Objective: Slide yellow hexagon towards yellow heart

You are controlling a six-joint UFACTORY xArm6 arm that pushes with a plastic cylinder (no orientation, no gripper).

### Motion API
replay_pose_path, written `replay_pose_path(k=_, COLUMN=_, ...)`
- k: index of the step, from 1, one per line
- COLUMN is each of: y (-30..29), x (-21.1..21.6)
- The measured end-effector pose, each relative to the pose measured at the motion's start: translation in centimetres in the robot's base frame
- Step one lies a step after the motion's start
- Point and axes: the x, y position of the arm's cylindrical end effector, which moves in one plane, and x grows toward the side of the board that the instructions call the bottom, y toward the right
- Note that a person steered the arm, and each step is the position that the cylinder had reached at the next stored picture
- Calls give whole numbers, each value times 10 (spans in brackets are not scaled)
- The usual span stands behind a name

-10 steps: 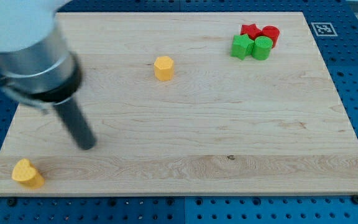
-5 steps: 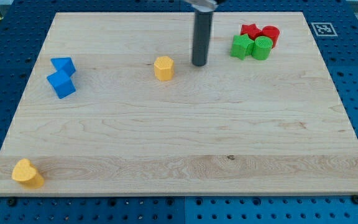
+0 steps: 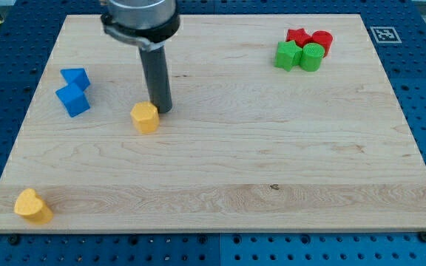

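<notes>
The yellow hexagon lies left of the board's middle. My tip stands just to its upper right, touching or nearly touching it. The yellow heart lies in the board's bottom left corner, far down and to the left of the hexagon.
Two blue blocks sit together near the left edge, left of the hexagon. A red star, a red cylinder, a green star and a green cylinder cluster at the top right. A marker tag sits in the top right corner.
The yellow hexagon has moved down and to the left, from near the upper middle toward the heart. My tip has followed it, staying at its upper right.
</notes>
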Motion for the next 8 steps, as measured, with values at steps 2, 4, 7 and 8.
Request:
replay_pose_path(k=2, y=-39, x=44)
replay_pose_path(k=4, y=-81, x=71)
replay_pose_path(k=7, y=-128, x=59)
replay_pose_path(k=8, y=-137, x=60)
